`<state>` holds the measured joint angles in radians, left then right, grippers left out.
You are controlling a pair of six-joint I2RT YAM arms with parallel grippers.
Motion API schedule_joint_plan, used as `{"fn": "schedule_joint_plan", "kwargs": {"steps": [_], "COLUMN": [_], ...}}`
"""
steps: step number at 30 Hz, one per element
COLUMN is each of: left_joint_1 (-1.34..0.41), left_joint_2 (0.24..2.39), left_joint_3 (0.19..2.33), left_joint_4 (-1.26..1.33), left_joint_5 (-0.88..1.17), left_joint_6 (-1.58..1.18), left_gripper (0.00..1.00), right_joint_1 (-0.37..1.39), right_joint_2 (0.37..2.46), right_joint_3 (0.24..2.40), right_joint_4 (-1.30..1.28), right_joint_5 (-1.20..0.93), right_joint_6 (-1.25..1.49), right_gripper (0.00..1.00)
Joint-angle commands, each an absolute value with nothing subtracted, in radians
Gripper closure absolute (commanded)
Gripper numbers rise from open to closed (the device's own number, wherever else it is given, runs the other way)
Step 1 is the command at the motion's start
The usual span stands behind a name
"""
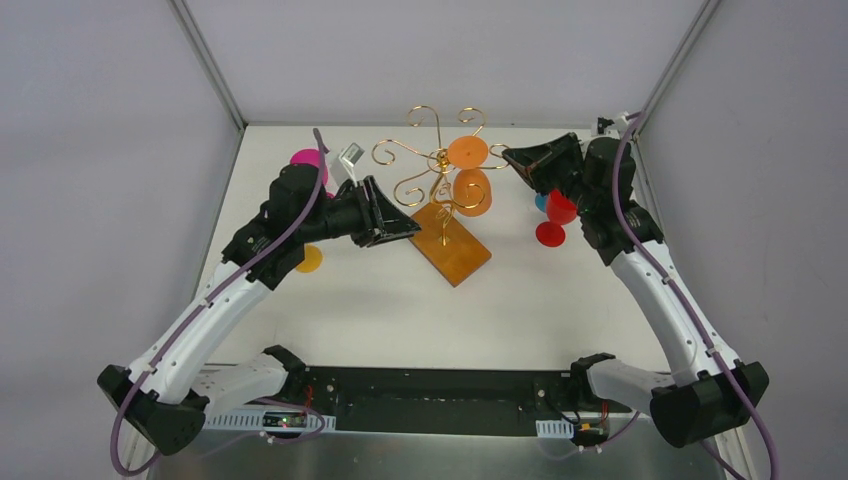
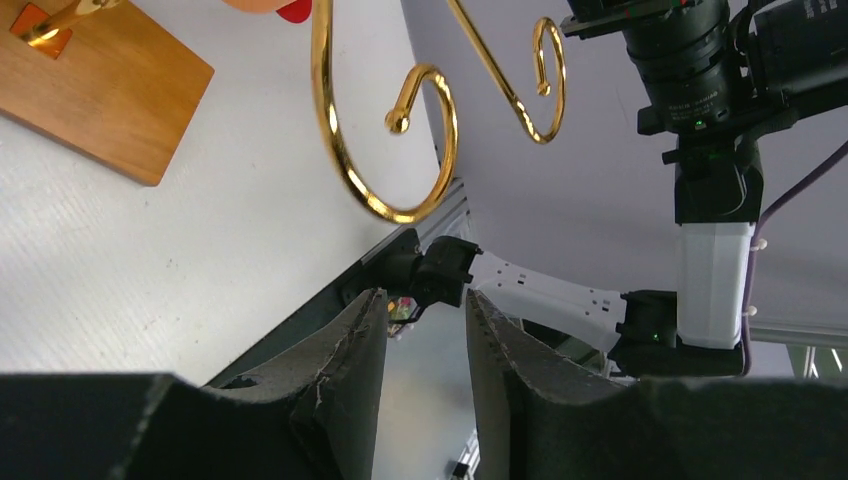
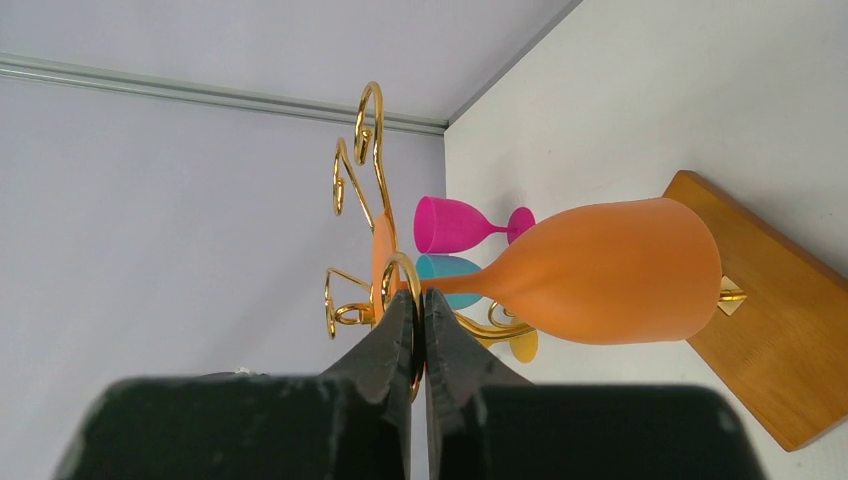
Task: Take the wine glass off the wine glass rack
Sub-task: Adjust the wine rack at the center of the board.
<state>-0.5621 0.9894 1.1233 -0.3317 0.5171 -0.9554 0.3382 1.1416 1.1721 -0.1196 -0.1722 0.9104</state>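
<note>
The gold wire wine glass rack (image 1: 432, 165) stands mid-table on its brown wooden base (image 1: 452, 246). An orange wine glass (image 1: 471, 190) hangs upside down from it, foot (image 1: 467, 152) on top. My right gripper (image 1: 511, 158) is at the rack's right side, just right of the glass's foot. In the right wrist view it (image 3: 419, 297) is shut on a gold scroll ring (image 3: 398, 275) next to the orange glass (image 3: 610, 270). My left gripper (image 1: 405, 226) is open and empty by the base's left corner. In the left wrist view it (image 2: 425, 310) is below a gold scroll (image 2: 400, 130).
Loose glasses are on the table: pink (image 1: 306, 160) and yellow (image 1: 309, 259) behind my left arm, red (image 1: 555, 215) and blue (image 1: 541, 202) under my right wrist. A small white camera mount is on my left wrist. Walls close in the table on three sides.
</note>
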Motion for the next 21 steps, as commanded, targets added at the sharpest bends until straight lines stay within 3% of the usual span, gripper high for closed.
{"fn": "schedule_joint_plan", "kwargs": {"steps": [1, 11, 15, 21], "left_joint_1": [-0.577, -0.578, -0.578, -0.577], "left_joint_2": [1.040, 1.165, 1.189, 1.205], "left_joint_3": [1.205, 1.314, 1.332, 1.352], "left_joint_4": [-0.275, -0.255, -0.255, -0.261], "left_joint_5": [0.514, 0.502, 0.496, 0.474], "left_joint_6": [-0.965, -0.970, -0.965, -0.960], "left_gripper": [0.65, 0.66, 0.83, 0.82], "right_joint_1": [0.360, 0.365, 0.366, 0.368], "right_joint_2": [1.111, 1.092, 1.090, 1.086], "right_joint_3": [1.177, 1.154, 1.149, 1.147], "right_joint_4": [-0.095, -0.079, -0.069, -0.064], "right_joint_5": [-0.141, -0.133, -0.138, -0.144], "right_joint_6": [0.922, 0.945, 0.955, 0.964], "right_gripper": [1.00, 1.00, 1.00, 1.00]}}
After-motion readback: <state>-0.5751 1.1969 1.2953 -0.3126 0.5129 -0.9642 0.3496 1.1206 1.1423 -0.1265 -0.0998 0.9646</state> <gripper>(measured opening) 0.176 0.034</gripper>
